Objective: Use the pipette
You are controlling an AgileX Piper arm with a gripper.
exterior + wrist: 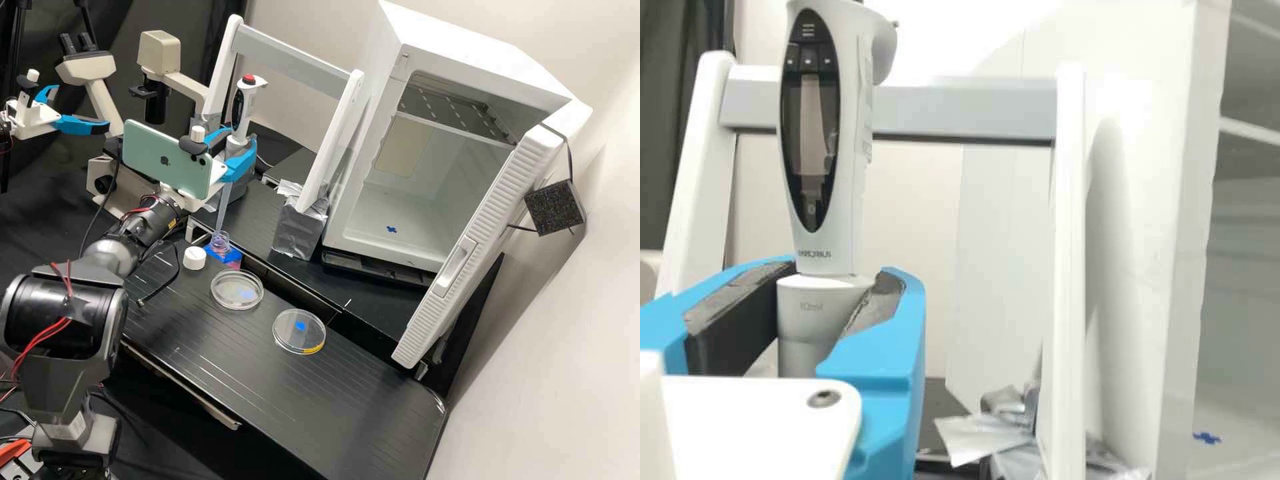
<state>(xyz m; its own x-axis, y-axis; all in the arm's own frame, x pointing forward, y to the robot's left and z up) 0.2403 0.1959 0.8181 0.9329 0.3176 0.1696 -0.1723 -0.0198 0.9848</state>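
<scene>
the hand (240,142) is closed round the grey neck of the pipette (238,110), which runs from one o'clock down to seven in the high view. the long clear tip (225,200) ends at the mouth of the open bottle (220,239); i can't tell if it touches liquid. the step looks like drawing up: best keep the barrel in line with the neck, lower straight and slow, and stay off the glass so the bottle doesn't tip. the grip should stay firm, as a twist up there would swing the tip.

what shows low in the bottle is pinkish. its white cap (194,258) seems to be the one at eight o'clock, on the table (220,357). one clear dish (237,305) sits towards five o'clock, the other (299,346) at four from that; whether either holds liquid is unclear.
</scene>
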